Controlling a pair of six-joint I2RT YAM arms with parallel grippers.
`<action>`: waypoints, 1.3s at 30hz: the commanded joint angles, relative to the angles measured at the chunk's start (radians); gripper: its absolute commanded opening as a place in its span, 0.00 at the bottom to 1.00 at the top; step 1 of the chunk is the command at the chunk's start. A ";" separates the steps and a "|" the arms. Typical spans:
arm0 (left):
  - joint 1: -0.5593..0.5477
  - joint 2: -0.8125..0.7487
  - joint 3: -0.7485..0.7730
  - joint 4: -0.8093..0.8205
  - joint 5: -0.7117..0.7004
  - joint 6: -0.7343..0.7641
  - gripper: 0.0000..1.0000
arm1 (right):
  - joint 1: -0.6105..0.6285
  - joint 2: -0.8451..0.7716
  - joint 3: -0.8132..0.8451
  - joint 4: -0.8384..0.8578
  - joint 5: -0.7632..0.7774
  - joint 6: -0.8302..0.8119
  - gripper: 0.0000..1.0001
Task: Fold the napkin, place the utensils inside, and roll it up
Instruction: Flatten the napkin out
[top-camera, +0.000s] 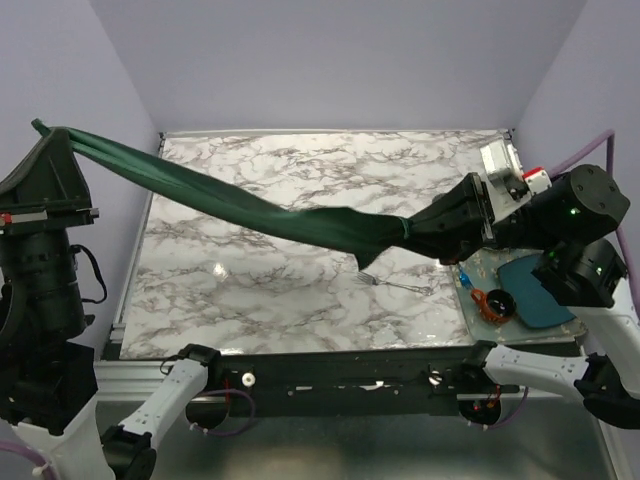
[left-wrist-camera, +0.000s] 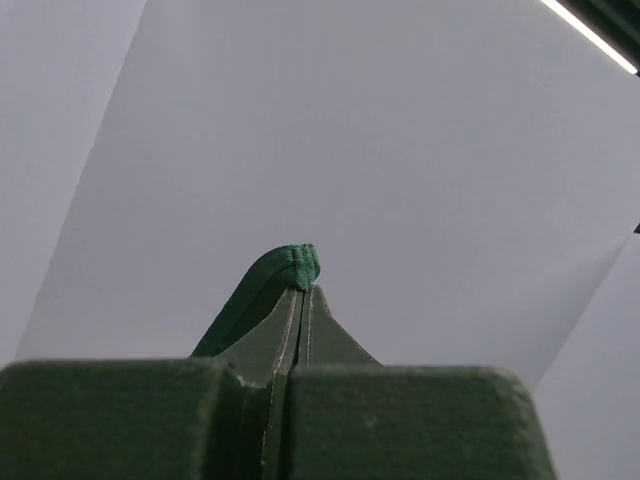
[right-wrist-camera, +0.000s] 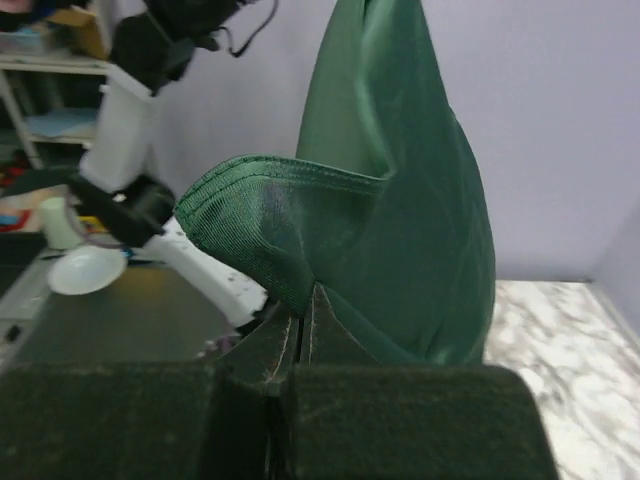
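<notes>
Now, left gripper (left-wrist-camera: 303, 292): clamped on a corner of the dark green soft cloth napkin (top-camera: 250, 205), high over the marble tabletop's (top-camera: 250, 300) left edge.
Napkin: stretched in the air between both grippers.
Slim silver metal fork (top-camera: 400, 285): lying right of the middle, nearer the front edge.
Right gripper (right-wrist-camera: 305, 292): pinching the opposite end.
Risk: more pull may slip a corner free.

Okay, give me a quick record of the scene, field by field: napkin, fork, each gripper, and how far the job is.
napkin: dark green, in the air, stretched between both grippers
left gripper: shut on one napkin end, high on the left
right gripper: shut on the other end, lower
fork: flat on the marble table, below the napkin's right end
progress: napkin not folded, fork not inside
</notes>
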 joint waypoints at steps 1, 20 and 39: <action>0.004 0.000 -0.107 -0.063 -0.054 0.017 0.00 | 0.014 0.000 -0.166 0.122 -0.205 0.264 0.01; 0.171 1.112 0.092 -0.216 -0.133 0.055 0.00 | -0.458 0.843 -0.015 0.112 0.035 0.513 0.25; 0.190 0.953 -0.307 -0.138 0.238 -0.173 0.63 | -0.411 0.888 -0.114 -0.154 0.297 0.240 0.79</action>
